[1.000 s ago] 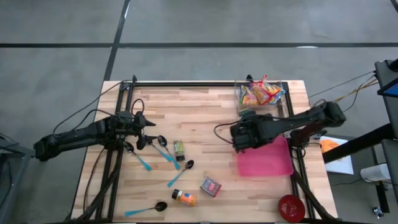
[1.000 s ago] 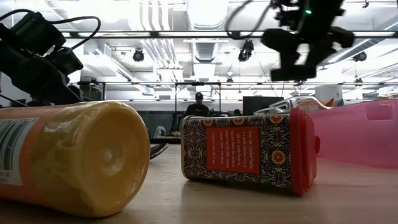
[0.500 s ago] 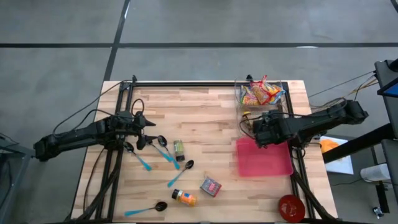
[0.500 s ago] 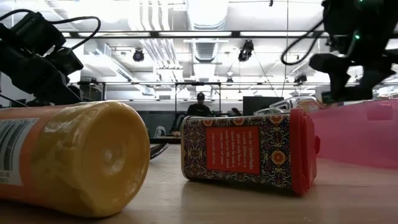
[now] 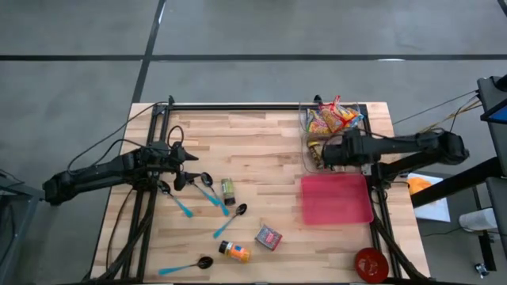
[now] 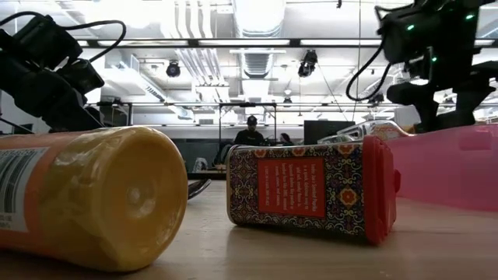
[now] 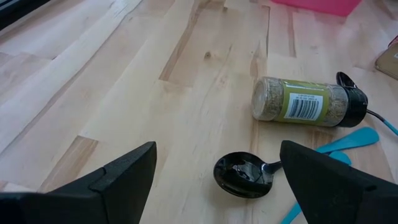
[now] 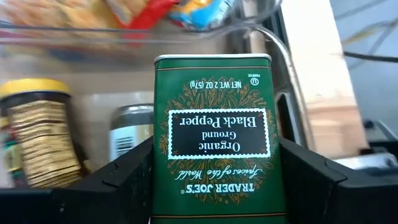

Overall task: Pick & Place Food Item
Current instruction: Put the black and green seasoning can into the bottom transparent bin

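A green tin of ground black pepper (image 8: 213,137) sits between the fingers of my right gripper (image 8: 214,193), which is shut on it. The gripper (image 5: 323,152) hovers at the near edge of a clear bin (image 5: 358,119) at the table's far right. Inside the bin are bright snack packets (image 5: 331,119), a yellow-lidded jar (image 8: 37,124) and a grey-lidded jar (image 8: 130,134). My left gripper (image 5: 188,168) waits open at the table's left, above a black spoon (image 7: 242,175). My right gripper pinches the pepper tin between its two fingers, one on each narrow side (image 8: 158,180). The fingers slant down toward the bin and lie along the tin, whose far end (image 8: 213,59) points away from the wrist. The tin is lifted clear of table and bin.
A pink tray (image 5: 337,199) lies just near of the bin, a red bowl (image 5: 370,264) at the near right corner. Mid-table lie a green-labelled spice jar (image 5: 228,190), a patterned box (image 5: 268,237), an orange bottle (image 5: 234,252) and several blue-handled spoons (image 5: 212,196).
My right gripper has travelled from the table's middle toward the right and far edges, past the pink tray's far left corner, up to the clear bin. It has turned and tipped on the way.
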